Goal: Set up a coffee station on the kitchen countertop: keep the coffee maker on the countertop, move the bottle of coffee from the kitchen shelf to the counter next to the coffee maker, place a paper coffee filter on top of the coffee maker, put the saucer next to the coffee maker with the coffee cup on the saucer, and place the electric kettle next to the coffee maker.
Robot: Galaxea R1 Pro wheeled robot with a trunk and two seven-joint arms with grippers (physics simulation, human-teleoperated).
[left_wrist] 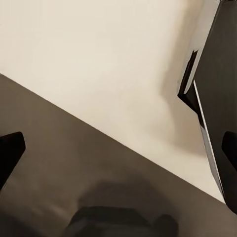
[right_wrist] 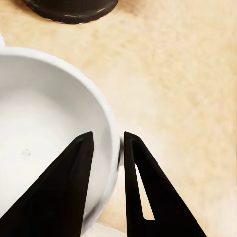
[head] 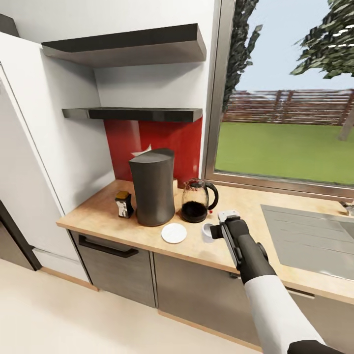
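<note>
Between the two dark fingers of the right gripper (right_wrist: 106,148) runs the rim of the coffee cup (right_wrist: 44,128), one finger inside the white bowl and the other outside its wall, the jaws pinched on that rim. Seen from the head camera, the same cup (head: 208,232) shows as a small white shape just ahead of the gripper (head: 220,231) at the end of the black and white arm, over the kitchen countertop (head: 98,216); whether its base touches the wood cannot be told. Just beyond the cup, on the side away from the arm, lies the saucer (head: 174,233), flat on the worktop and bare, close to the cup but apart from it. Farther out past the fingertips stands the electric kettle (head: 196,200), its black base (right_wrist: 71,10) edging into the right wrist view near the cup. Beyond the saucer rises the coffee maker (head: 153,187), just beside the kettle, with a small white pointed bit of the paper coffee filter (head: 146,149) peeping up behind its slanted top. On the coffee maker's far side from the gripper sits the bottle of coffee (head: 124,204), upright near the wall. Above them hangs the kitchen shelf (head: 142,114) against the red backsplash (head: 172,137). On the arm's other side lies the steel sink (head: 314,241). The left gripper (left_wrist: 118,148) shows two dark fingertips set wide apart over pale floor (left_wrist: 98,59) and a grey surface.
</note>
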